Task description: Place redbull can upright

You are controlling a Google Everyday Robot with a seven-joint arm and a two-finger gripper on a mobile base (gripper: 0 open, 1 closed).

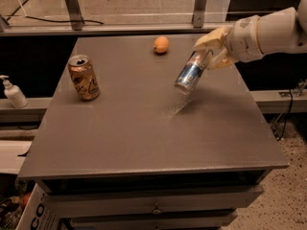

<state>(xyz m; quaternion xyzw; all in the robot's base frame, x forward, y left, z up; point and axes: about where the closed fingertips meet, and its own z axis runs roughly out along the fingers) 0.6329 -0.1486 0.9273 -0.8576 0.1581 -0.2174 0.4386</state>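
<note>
The redbull can point(190, 74), slim with silver and blue panels, hangs tilted above the right half of the grey table point(144, 128). Its lower end points down and left, and its upper end is held between the fingers. My gripper point(210, 50) comes in from the right on a white arm and is shut on the can's upper end. The can's shadow falls on the table below it, and the can does not touch the surface.
A wider gold-orange can point(84, 77) stands upright at the table's left. An orange fruit point(161, 45) lies at the back middle. A white pump bottle point(13, 93) stands off the table's left edge. A rail runs behind the table.
</note>
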